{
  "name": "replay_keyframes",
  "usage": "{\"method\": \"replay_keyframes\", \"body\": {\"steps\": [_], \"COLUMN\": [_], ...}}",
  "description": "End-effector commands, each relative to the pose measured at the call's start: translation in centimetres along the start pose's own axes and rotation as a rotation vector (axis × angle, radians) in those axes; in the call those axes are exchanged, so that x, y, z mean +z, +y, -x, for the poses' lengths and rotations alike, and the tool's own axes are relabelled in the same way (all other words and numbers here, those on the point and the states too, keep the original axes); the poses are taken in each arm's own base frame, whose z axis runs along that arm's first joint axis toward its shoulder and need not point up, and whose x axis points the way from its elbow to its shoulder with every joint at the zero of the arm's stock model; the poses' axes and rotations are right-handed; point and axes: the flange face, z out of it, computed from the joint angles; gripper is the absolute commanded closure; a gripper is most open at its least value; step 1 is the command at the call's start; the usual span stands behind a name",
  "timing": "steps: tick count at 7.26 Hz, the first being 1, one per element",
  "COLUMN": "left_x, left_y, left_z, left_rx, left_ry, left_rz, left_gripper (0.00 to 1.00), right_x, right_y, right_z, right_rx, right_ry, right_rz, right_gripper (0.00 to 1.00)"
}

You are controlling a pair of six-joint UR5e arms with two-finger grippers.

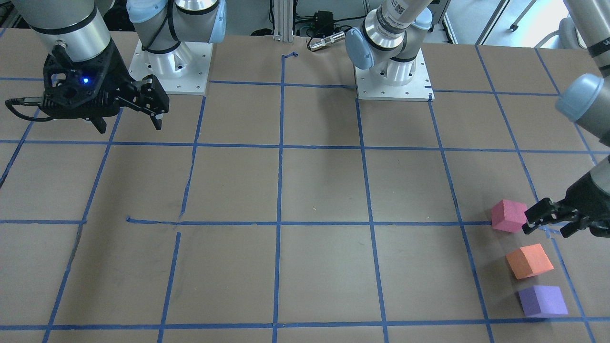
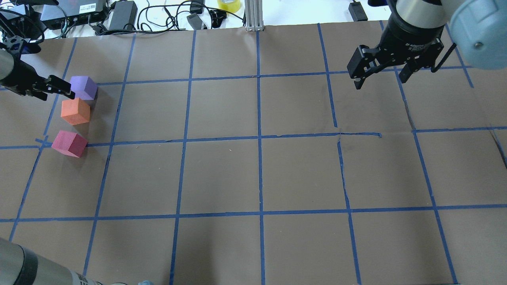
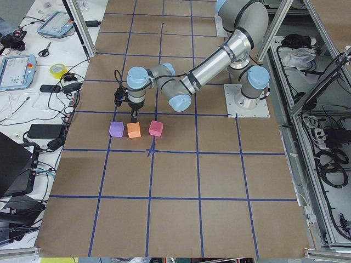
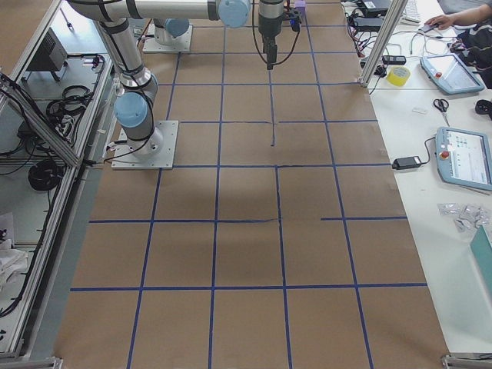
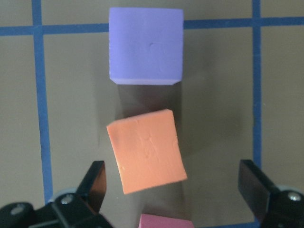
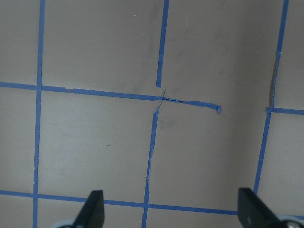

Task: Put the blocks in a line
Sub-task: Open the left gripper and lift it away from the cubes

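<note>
Three foam blocks lie in a rough row at the table's left end: purple point(image 2: 83, 87), orange point(image 2: 75, 111) and pinkish-red point(image 2: 69, 143). They also show in the front view as pinkish-red point(image 1: 509, 215), orange point(image 1: 529, 261) and purple point(image 1: 542, 301). The orange one is turned a little askew. My left gripper point(image 2: 55, 89) is open and empty, held above them. In the left wrist view its fingers straddle the orange block point(image 5: 146, 149), with the purple block point(image 5: 146, 46) beyond it. My right gripper point(image 2: 382, 81) is open and empty, raised over the far right of the table.
Brown paper with a blue tape grid point(image 2: 259, 136) covers the table. Cables, power bricks and a yellow tape roll point(image 2: 229, 4) lie along the far edge. The two arm bases point(image 1: 393, 81) stand at the robot's side.
</note>
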Motion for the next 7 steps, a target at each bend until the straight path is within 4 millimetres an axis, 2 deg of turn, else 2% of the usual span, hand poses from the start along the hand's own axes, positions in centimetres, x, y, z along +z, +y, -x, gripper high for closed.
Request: {"method": "replay_keyframes", "body": {"steps": [1,3,4,5,6,7], "left_x": [-8.1,-12.9,-13.4,-14.6,-15.7,-17.9], "left_y": [1.7,2.0,3.3,4.7,6.0,7.0], "left_z": [-6.9,-18.5,-25.3,-30.5,-33.3,-34.2], "left_rx": [-0.043,-0.016,-0.006,0.018,0.010,0.015], "left_ry": [-0.021,-0.157,-0.182,-0.172,-0.164,-0.160], "left_rz": [0.027,-0.001,0.040,0.047,0.054,0.031], "left_gripper": [0.00,0.00,0.00,0.00,0.00,0.00], "right_x": [-0.1,0.0,0.0,0.1,0.1,0.0], "right_y": [0.1,0.1,0.1,0.1,0.1,0.2], "right_z": [0.0,0.0,0.0,0.0,0.0,0.0], "right_rx": [0.000,0.006,0.006,0.007,0.007,0.007], "right_ry": [-0.001,-0.001,-0.001,0.000,0.000,0.000], "right_rz": [0.003,0.007,0.006,0.009,0.009,0.009], "right_gripper": [0.00,0.00,0.00,0.00,0.00,0.00]}}
